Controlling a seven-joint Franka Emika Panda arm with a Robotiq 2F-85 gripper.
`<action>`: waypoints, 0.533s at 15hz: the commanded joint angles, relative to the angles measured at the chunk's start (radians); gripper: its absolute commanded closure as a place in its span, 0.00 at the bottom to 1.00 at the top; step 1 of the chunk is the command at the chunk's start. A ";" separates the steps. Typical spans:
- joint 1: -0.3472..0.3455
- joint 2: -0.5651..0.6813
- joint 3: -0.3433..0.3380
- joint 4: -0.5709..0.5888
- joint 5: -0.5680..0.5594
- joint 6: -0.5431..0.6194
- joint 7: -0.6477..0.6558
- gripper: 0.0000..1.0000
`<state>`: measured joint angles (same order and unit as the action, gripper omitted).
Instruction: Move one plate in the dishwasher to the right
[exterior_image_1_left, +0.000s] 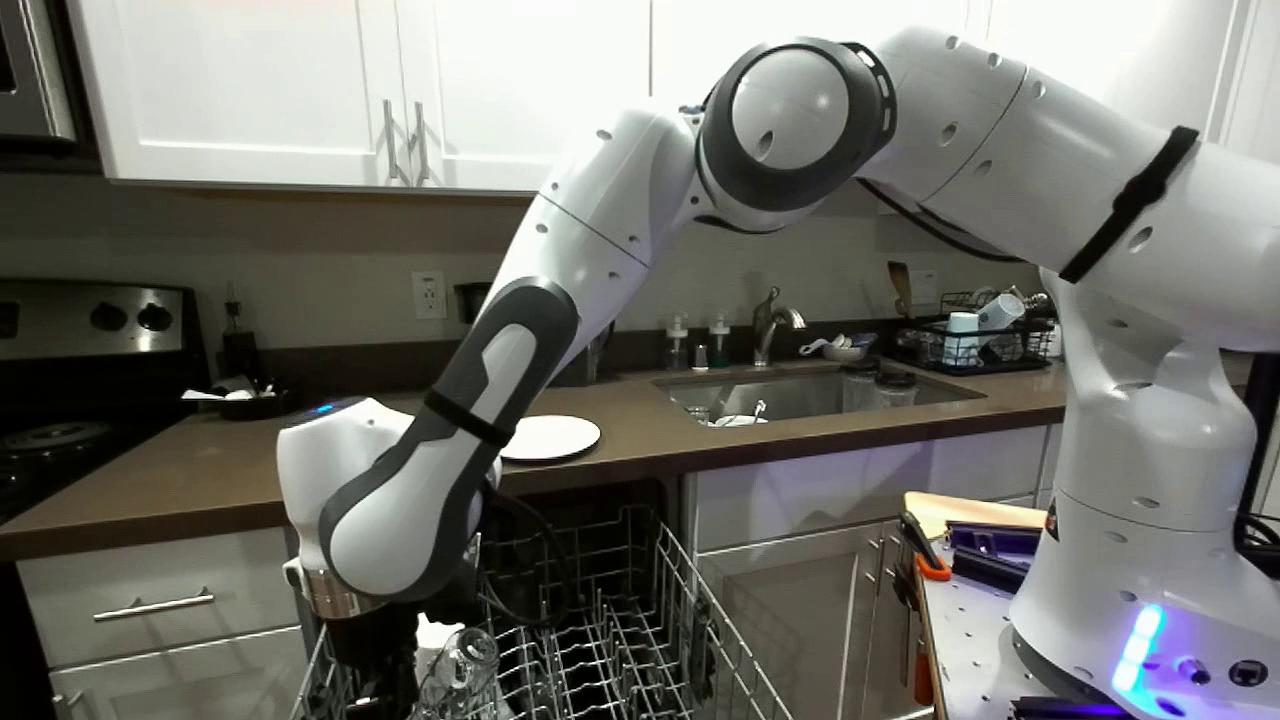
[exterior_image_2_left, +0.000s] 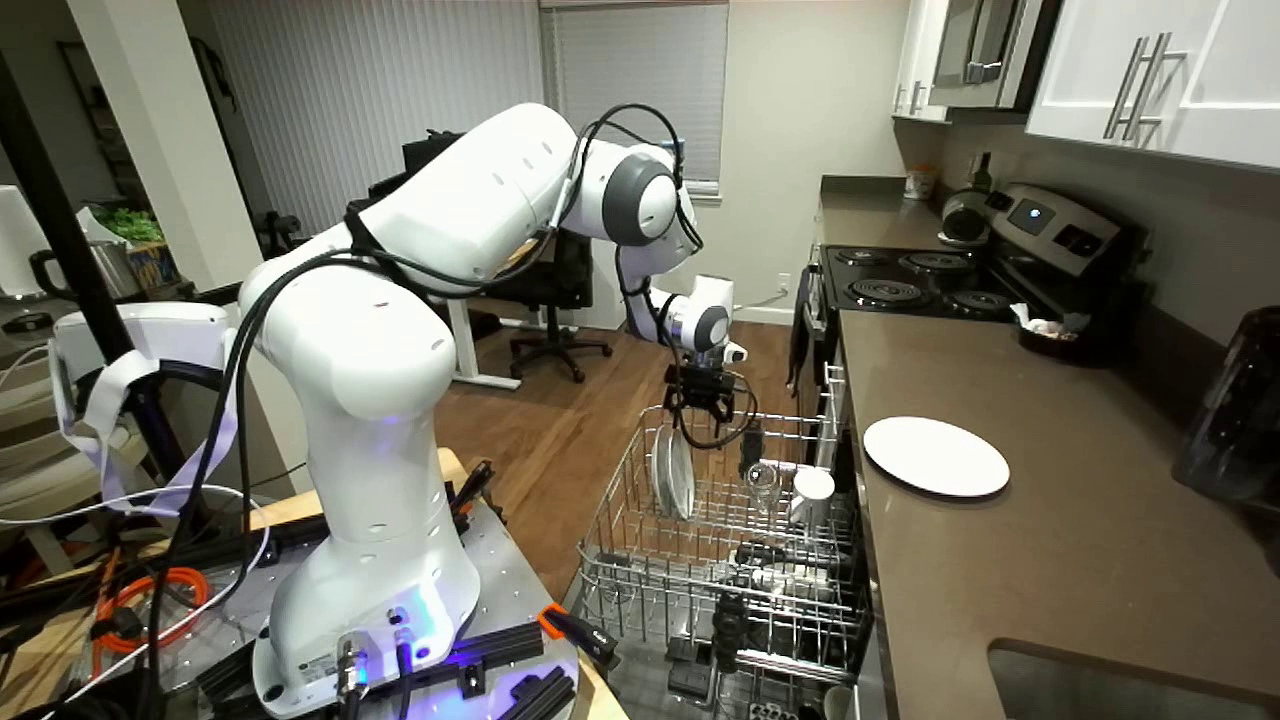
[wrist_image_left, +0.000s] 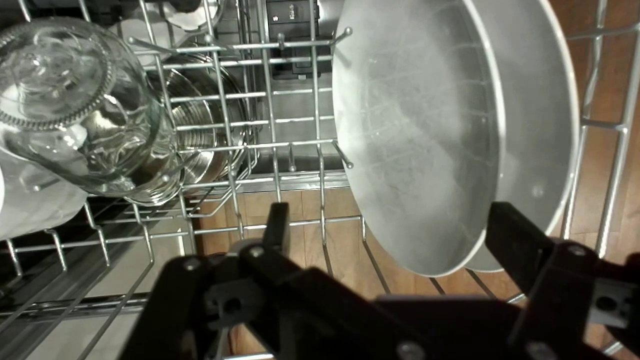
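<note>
Closest to my wrist camera, the hand (wrist_image_left: 390, 212) is spread wide apart. Beyond it, I see two plates (wrist_image_left: 415, 140) tilted side by side in the dishwasher rack (wrist_image_left: 314, 44), well apart from a glass jar (wrist_image_left: 75, 100); farthest lies wooden floor (wrist_image_left: 260, 206).

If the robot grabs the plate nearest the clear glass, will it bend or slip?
That plate is probably stiff: it stands on edge without sagging. Its smooth-looking face may be slippery. If bumped, it might tip and clink the other plate, close beside it.
</note>
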<state>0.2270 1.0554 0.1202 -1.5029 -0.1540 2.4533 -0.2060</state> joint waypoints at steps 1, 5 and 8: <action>0.005 0.037 0.000 0.052 -0.020 -0.008 -0.014 0.04; -0.003 0.051 0.011 0.070 -0.016 -0.016 -0.028 0.02; 0.002 0.045 0.004 0.065 -0.021 -0.015 -0.019 0.00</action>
<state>0.2272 1.0916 0.1214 -1.4605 -0.1616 2.4521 -0.2109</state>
